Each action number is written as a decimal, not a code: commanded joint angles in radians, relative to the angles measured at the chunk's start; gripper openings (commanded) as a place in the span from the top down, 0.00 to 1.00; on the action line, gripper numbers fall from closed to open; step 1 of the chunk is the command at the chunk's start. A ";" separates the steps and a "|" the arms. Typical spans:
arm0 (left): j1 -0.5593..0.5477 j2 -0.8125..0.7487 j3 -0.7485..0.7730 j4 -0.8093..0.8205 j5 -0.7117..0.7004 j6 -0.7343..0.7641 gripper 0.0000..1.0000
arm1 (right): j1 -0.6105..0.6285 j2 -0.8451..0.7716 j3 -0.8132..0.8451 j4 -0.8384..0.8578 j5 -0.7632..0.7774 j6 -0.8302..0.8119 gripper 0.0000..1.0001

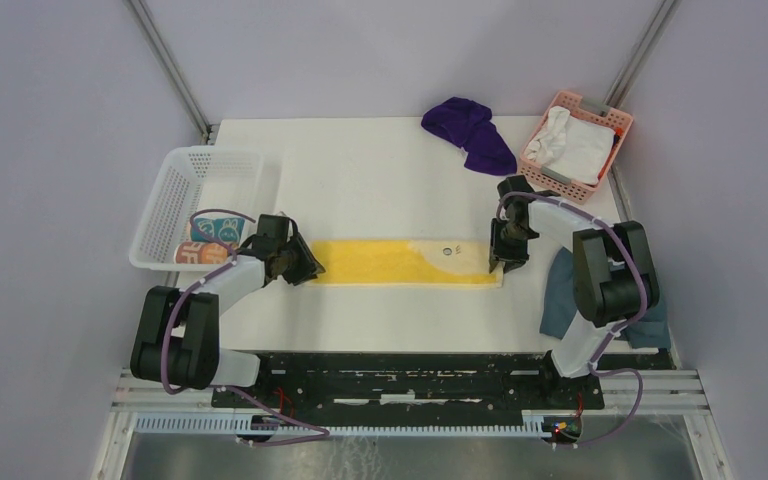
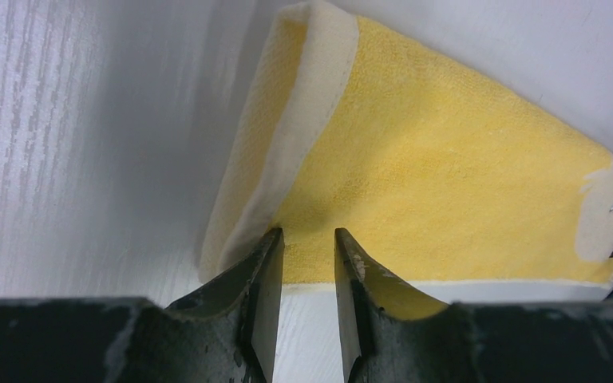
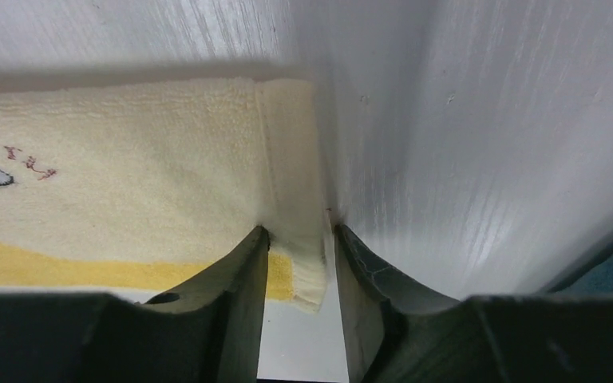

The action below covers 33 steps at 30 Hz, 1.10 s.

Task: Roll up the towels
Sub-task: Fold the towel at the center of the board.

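A yellow towel [image 1: 405, 262] is laid flat as a long strip across the middle of the table [image 1: 360, 170], and a gripper is set at each of its short ends. The left gripper [image 2: 307, 235] is seen with its fingers parted and nothing clamped. Its fingertips are placed over the towel just inside one long edge, close to the pale hem at the left end, and flat yellow cloth is shown in the gap between them. The right gripper [image 3: 299, 231] is likewise parted. A pale hemmed corner of the towel's right end is found between its fingers, and a thin slit is left open beside one of them, so the corner is not pinched. A purple towel [image 1: 470, 132] is heaped at the far edge, well apart from both grippers. A teal towel [image 1: 210, 230] and an orange towel [image 1: 193, 254] are kept rolled in the white basket [image 1: 160, 210] on the left. A white cloth [image 1: 575, 145] is held in the pink basket [image 1: 600, 112] at the far right, and a blue-grey cloth [image 1: 558, 295] is draped beside the right arm.
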 commanded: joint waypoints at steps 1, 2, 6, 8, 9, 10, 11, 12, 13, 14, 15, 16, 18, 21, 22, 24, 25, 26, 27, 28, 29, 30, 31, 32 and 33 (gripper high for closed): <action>0.007 -0.029 -0.014 0.012 -0.026 0.008 0.62 | 0.006 0.064 -0.047 -0.028 0.064 -0.003 0.61; 0.008 -0.030 -0.015 0.012 -0.024 0.007 0.62 | 0.006 0.064 -0.045 -0.036 0.082 -0.003 0.69; 0.002 -0.041 -0.014 0.017 0.007 -0.003 0.61 | -0.002 0.073 -0.024 -0.069 0.159 0.005 0.93; -0.004 -0.052 -0.012 0.027 0.031 -0.017 0.60 | -0.011 0.061 -0.016 -0.080 0.219 0.028 0.97; -0.008 -0.061 -0.010 0.032 0.044 -0.024 0.59 | -0.017 0.052 -0.007 -0.089 0.257 0.037 0.99; -0.011 -0.070 -0.009 0.035 0.060 -0.032 0.58 | -0.023 0.042 0.002 -0.100 0.311 0.046 0.99; -0.011 -0.082 -0.006 0.037 0.072 -0.040 0.57 | -0.029 0.032 0.015 -0.113 0.350 0.052 1.00; -0.011 -0.098 0.000 0.037 0.083 -0.047 0.56 | -0.036 0.021 0.029 -0.127 0.394 0.057 1.00; -0.011 -0.115 0.006 0.036 0.091 -0.053 0.56 | -0.043 0.009 0.044 -0.144 0.435 0.062 1.00; -0.011 -0.137 0.012 0.034 0.094 -0.058 0.55 | -0.049 -0.003 0.060 -0.158 0.483 0.065 1.00; -0.011 -0.158 0.019 0.030 0.094 -0.060 0.54 | -0.052 -0.017 0.076 -0.170 0.531 0.068 1.00; -0.010 -0.179 0.027 0.023 0.087 -0.059 0.53 | -0.054 -0.034 0.095 -0.183 0.573 0.067 1.00; -0.011 -0.213 0.039 0.011 0.073 -0.048 0.52 | -0.054 -0.054 0.141 -0.209 0.607 0.051 1.00; -0.011 -0.232 0.043 0.008 0.083 -0.044 0.50 | -0.019 -0.084 0.205 -0.234 0.553 0.014 0.99; -0.011 -0.230 0.039 0.014 0.092 -0.050 0.50 | 0.006 -0.094 0.217 -0.235 0.531 0.006 0.99; -0.011 -0.218 0.026 0.036 0.109 -0.067 0.50 | 0.062 -0.109 0.239 -0.241 0.483 -0.009 0.99; -0.011 -0.213 0.019 0.050 0.118 -0.075 0.50 | 0.089 -0.111 0.248 -0.244 0.437 -0.014 0.99; -0.013 -0.206 0.011 0.063 0.126 -0.085 0.50 | 0.111 -0.111 0.258 -0.247 0.389 -0.011 0.99; -0.015 -0.200 0.005 0.080 0.131 -0.095 0.50 | 0.135 -0.112 0.267 -0.249 0.343 -0.007 0.99; -0.019 -0.194 -0.001 0.093 0.136 -0.103 0.50 | 0.158 -0.110 0.276 -0.252 0.292 -0.001 1.00; -0.024 -0.186 -0.005 0.105 0.136 -0.110 0.50 | 0.181 -0.108 0.287 -0.253 0.266 0.009 1.00; -0.031 -0.174 -0.005 0.115 0.136 -0.115 0.50 | 0.205 -0.104 0.296 -0.251 0.237 0.016 1.00; -0.037 -0.163 -0.005 0.125 0.137 -0.120 0.50 | 0.226 -0.099 0.310 -0.250 0.210 0.025 0.99; -0.041 -0.150 -0.006 0.137 0.138 -0.126 0.50 | 0.248 -0.091 0.324 -0.249 0.186 0.032 0.99; -0.047 -0.138 -0.006 0.148 0.138 -0.134 0.50 | 0.272 -0.082 0.339 -0.246 0.163 0.042 1.00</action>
